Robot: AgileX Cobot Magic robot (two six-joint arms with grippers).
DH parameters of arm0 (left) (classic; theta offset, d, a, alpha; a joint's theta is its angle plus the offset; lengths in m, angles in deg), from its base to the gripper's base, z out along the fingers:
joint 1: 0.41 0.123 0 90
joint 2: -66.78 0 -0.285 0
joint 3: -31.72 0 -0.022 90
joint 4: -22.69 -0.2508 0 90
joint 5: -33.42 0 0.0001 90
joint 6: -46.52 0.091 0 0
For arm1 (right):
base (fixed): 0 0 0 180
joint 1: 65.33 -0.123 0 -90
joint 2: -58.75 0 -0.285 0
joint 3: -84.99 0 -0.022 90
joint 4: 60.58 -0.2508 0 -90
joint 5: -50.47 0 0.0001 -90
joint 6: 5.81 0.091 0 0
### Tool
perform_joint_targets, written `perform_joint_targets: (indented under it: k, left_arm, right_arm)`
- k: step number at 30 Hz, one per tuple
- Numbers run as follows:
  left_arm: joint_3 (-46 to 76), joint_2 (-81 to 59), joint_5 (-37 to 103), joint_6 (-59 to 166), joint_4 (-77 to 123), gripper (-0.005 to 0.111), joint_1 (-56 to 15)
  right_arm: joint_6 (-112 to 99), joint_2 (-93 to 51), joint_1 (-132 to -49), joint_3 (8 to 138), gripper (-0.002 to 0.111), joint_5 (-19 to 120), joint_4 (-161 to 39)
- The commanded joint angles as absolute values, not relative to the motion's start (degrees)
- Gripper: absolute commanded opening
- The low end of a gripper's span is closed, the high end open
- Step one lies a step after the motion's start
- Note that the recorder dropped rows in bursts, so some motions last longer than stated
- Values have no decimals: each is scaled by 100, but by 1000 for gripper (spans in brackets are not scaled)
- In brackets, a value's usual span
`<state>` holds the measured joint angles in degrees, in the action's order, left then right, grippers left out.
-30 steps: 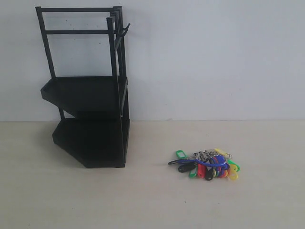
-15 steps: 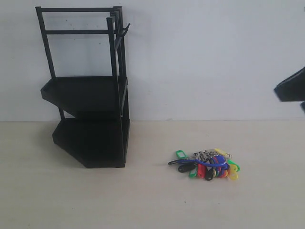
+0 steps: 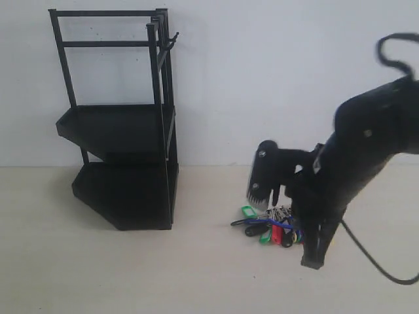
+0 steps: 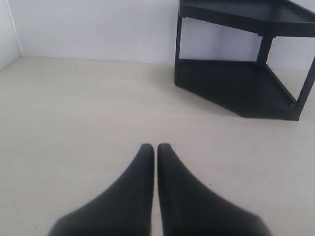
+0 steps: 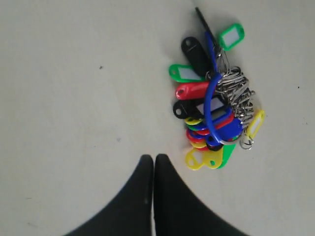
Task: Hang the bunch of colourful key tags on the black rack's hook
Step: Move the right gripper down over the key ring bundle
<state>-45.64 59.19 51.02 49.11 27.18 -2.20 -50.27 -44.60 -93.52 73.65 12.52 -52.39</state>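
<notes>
The colourful key tag bunch (image 3: 267,227) lies flat on the pale table, its right half hidden behind my right arm. In the right wrist view the bunch (image 5: 212,105) shows its blue-sleeved ring and its red, yellow, green and black tags. My right gripper (image 5: 153,158) is shut and empty, its tips just short of the yellow tags; in the exterior view the right gripper (image 3: 313,261) points down. The black rack (image 3: 124,131) stands at the left with its hook (image 3: 171,42) bare at the top corner. My left gripper (image 4: 155,146) is shut and empty above bare table, facing the rack (image 4: 236,83).
A white wall rises behind the table. My right arm's cable (image 3: 366,255) trails over the table at the right. Bare tabletop lies between the rack and the bunch.
My right arm has swung in from the right edge of the exterior view and now stands over the key tag bunch. The bunch and the rack have not moved.
</notes>
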Motion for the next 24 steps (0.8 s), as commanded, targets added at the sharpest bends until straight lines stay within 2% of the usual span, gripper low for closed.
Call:
perform_joint_targets:
  k: [1,5,11,24]
  left_arm:
    - [-4550,5899,5038,4913,2729,4,-200]
    - [-4550,5899,5038,4913,2729,4,-200]
    - [-4550,5899,5038,4913,2729,4,-200]
    - [-4550,5899,5038,4913,2729,4,-200]
  right_arm:
    - [-3633,-5316,-9654,8058,0,835,-3416]
    - [-3721,-5932,-9656,8934,0,296,-3178]
    - [-5054,-6582,-9553,9961,0,-635,-3342]
    - [-6188,-6977,-8873,10441,0,-1003,-5018]
